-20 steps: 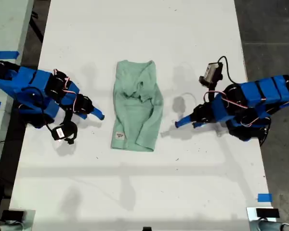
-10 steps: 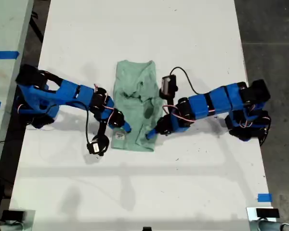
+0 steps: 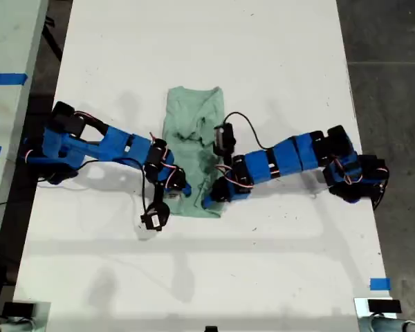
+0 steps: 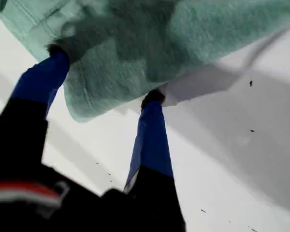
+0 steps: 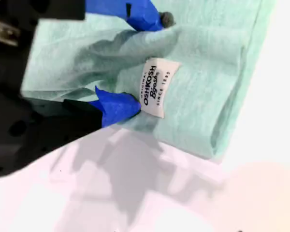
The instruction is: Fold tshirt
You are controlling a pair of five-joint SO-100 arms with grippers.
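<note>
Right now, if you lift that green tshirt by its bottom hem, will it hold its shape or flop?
Probably floppy: the tshirt lies in soft wrinkles and puckers at my second end effector. Likely light: its hem looks thin. Lifted by the hem, the folded layers would probably sag apart.

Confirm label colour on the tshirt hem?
White with dark blue lettering, on the label sewn to the pale mint-green tshirt; clearest in the second wrist view.

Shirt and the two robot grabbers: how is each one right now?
shirt: folded into a narrow strip, a bit rumpled, lying on the table.
my first gripper: open, jaws around a bottom corner of the shirt.
my second gripper: open, jaws either side of the white label.
</note>
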